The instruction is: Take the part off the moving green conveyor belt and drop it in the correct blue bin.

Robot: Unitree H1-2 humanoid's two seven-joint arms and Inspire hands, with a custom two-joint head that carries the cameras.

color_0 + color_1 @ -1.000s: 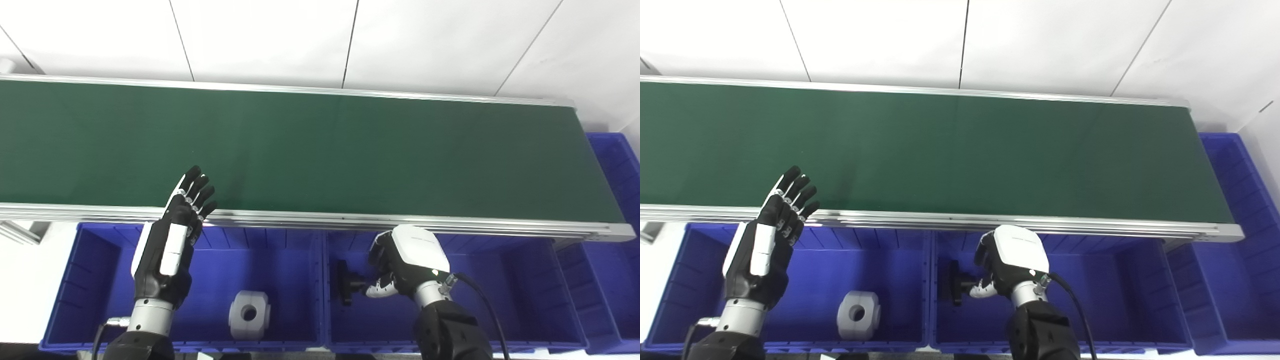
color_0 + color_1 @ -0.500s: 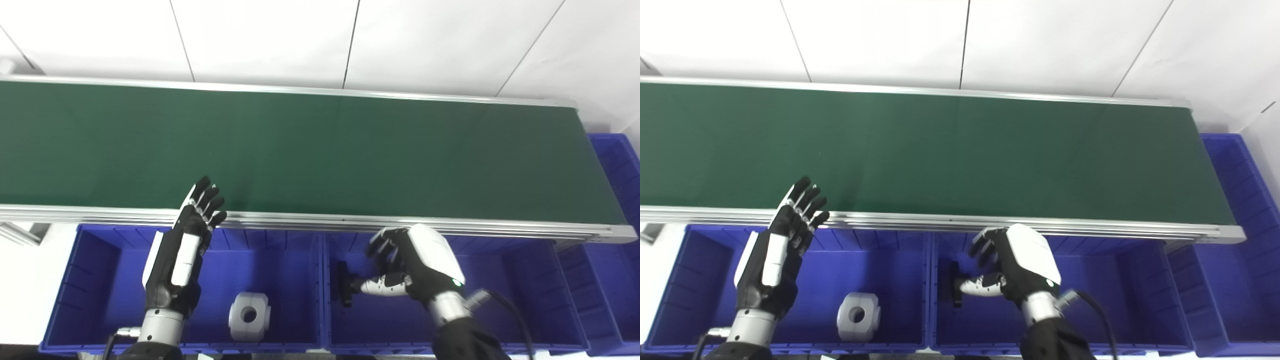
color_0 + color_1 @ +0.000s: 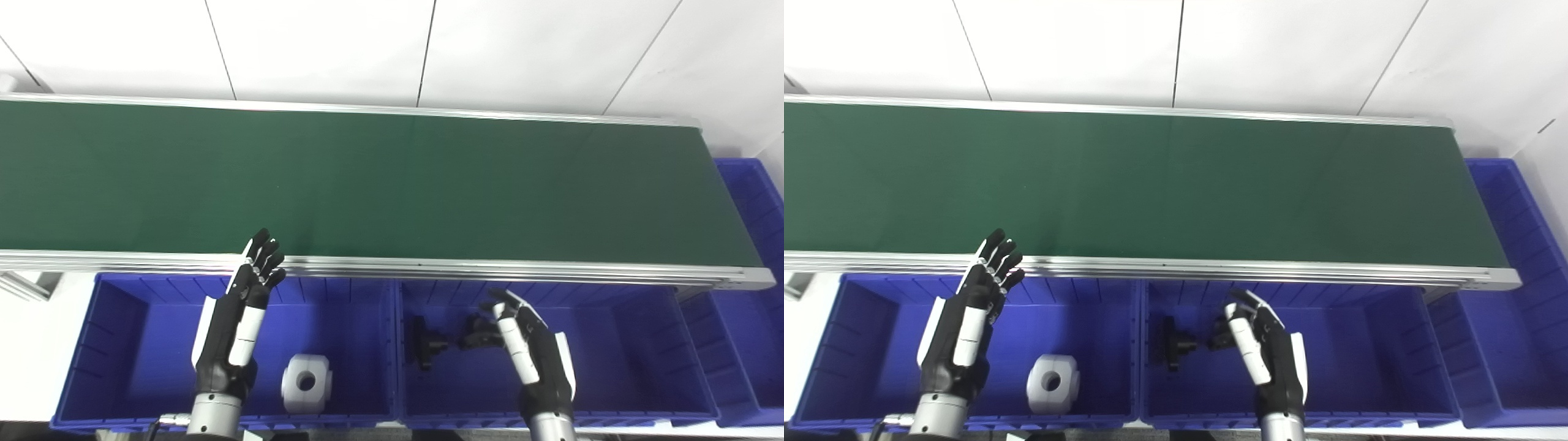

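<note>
A small black part [image 3: 424,344] lies in the middle blue bin [image 3: 637,361], near its left wall. My right hand [image 3: 528,350] hovers just right of it, open, fingers spread and apart from the part. My left hand [image 3: 240,318] is raised over the left blue bin [image 3: 128,343], open with fingers extended toward the belt's near rail. The green conveyor belt [image 3: 367,184] carries nothing in view.
A white block with a round hole [image 3: 305,383] rests in the left bin. A third blue bin [image 3: 750,202] stands at the belt's right end. An aluminium rail [image 3: 429,268] runs between belt and bins.
My right hand let go of the black part, opened and drew back toward me. The part now lies in the middle bin. My left hand lowered and shifted slightly right.
</note>
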